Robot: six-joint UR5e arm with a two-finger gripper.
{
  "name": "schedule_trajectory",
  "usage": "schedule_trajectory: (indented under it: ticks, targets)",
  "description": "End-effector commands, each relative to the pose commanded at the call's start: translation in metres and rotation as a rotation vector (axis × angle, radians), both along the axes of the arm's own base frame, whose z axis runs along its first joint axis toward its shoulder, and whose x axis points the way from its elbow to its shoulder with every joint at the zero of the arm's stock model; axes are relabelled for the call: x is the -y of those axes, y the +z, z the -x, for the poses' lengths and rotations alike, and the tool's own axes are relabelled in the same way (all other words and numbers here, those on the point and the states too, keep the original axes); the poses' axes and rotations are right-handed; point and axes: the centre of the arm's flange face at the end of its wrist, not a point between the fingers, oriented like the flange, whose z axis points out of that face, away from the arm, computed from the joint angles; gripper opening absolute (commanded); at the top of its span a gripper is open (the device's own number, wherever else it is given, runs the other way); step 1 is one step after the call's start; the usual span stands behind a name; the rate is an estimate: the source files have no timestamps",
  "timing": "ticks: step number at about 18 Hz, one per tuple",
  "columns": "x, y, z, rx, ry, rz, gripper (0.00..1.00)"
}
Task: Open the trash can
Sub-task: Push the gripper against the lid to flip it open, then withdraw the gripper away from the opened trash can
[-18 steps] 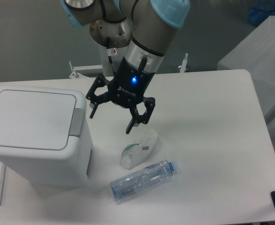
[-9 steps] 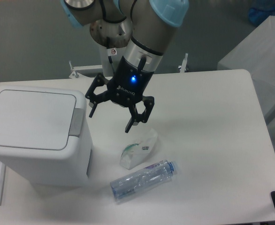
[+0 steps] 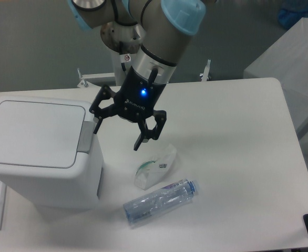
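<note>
The fingers (image 3: pixel 138 140) are spreading wide apart and gripping nothing; the gripper (image 3: pixel 117 132) is hanging in the air at the centre of the frame, its left finger tip sitting just beside the upper right corner of the trash can (image 3: pixel 41 149). A blue light is glowing on the gripper's black body. The trash can is filling the left side of the frame, standing on the white surface (image 3: pixel 238 157): a big white boxy bin with rounded corners, its flat lid (image 3: pixel 36 132) lying closed, a grey rectangular push tab (image 3: pixel 85 137) sitting along the lid's right edge. Below the gripper a crumpled white packet (image 3: pixel 155 167) is lying, close to a clear plastic bottle (image 3: pixel 159 201)
</note>
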Motion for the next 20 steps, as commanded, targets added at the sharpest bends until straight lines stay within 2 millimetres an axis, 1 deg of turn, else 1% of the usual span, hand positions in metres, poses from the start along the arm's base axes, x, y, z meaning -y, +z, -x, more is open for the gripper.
schedule_trajectory:
  ticks: [3,9,19,20]
  targets:
    - [-0.010,-0.008,-0.005,-0.001,-0.018,0.000,1.00]
    - [-0.010,-0.019,-0.008,-0.010,-0.021,0.019,1.00]
    - [-0.010,-0.022,-0.008,-0.029,-0.014,0.041,1.00]
    - [-0.010,-0.020,-0.007,-0.028,-0.014,0.040,1.00]
